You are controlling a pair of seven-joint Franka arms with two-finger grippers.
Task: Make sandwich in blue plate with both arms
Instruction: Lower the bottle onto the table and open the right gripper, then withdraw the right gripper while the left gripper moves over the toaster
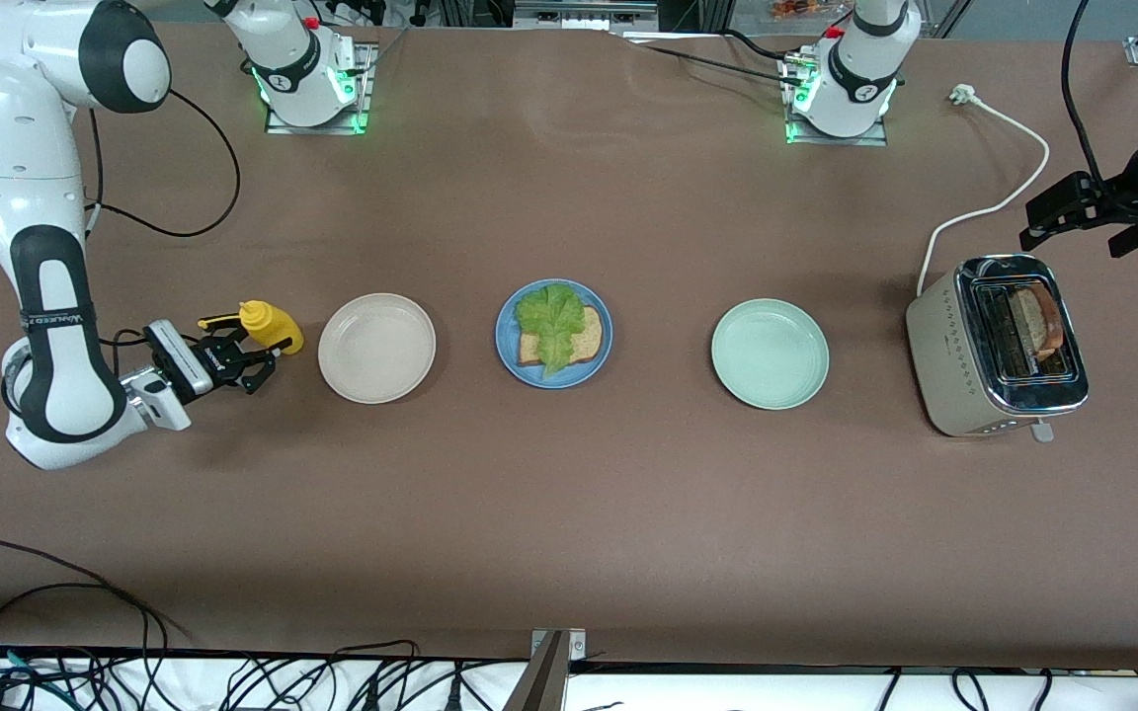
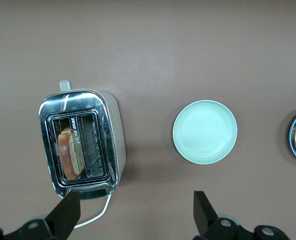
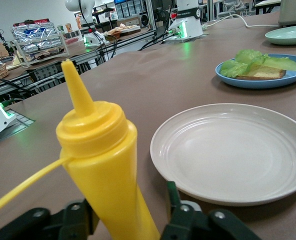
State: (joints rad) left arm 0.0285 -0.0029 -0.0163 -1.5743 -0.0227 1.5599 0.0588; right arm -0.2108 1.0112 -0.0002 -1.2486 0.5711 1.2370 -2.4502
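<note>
Scanning the front view from its left edge to its right. Right gripper [image 1: 251,367] sits low at the right arm's end of the tabletop [image 1: 569,513], by the yellow squeeze bottle [image 1: 273,326]. In the right wrist view the bottle [image 3: 105,170] stands upright between the jaws, which stand partly apart on either side of its body; contact with the bottle cannot be told.

Cream-white plate [image 1: 376,348] comes next, just beside the bottle toward the middle of the tabletop, nothing on it.

Blue plate [image 1: 554,334] lies at the middle of the row. On it: one toast slice [image 1: 581,342] with a ruffled green lettuce leaf [image 1: 551,318] lying over it. No second slice on top of the leaf.

Pale mint-green plate [image 1: 770,354] follows, toward the left arm's end, nothing on it.

Toaster [image 1: 996,346] stands at the left arm's end, well apart from the mint plate, its white cord [image 1: 999,197] running off toward the left arm's base. One toast slice in toaster [image 1: 1038,321] stands in a slot; the other slot shows only wire guides.

Left gripper [image 2: 137,212] hangs in the air over the tabletop beside the toaster. Jaws fully apart, holding nothing.
</note>
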